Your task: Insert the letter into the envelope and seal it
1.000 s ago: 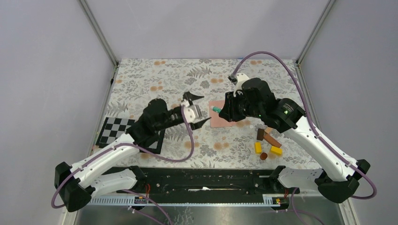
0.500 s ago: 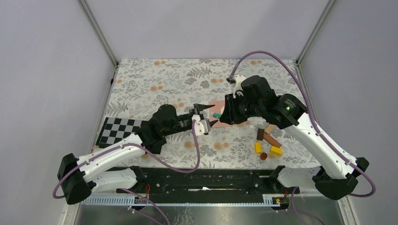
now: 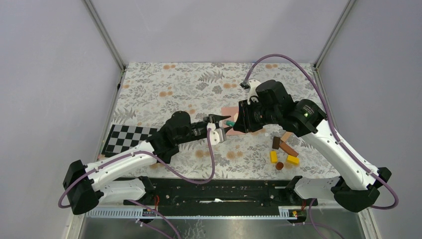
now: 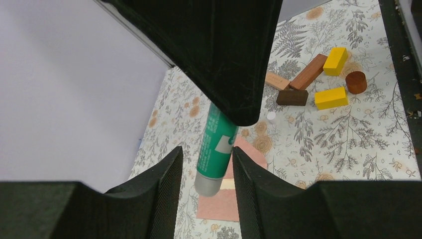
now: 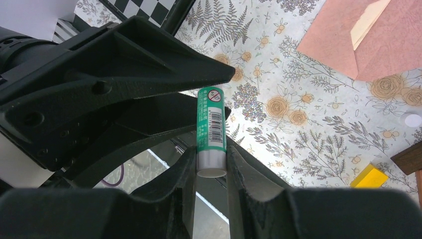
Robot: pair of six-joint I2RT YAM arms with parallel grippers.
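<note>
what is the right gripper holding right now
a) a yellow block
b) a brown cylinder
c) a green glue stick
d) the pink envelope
c: in the right wrist view the green glue stick sits pinched in the right gripper, while the envelope and the yellow block lie apart from it.

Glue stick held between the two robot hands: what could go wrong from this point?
1. The right fingers pinch only one end of the glue stick, while the left fingers stand open on either side without touching it. Should the right let go early, the stick could drop by the envelope.
2. Both sets of fingers crowd the same short stick, so they might bump and knock it askew.
</note>
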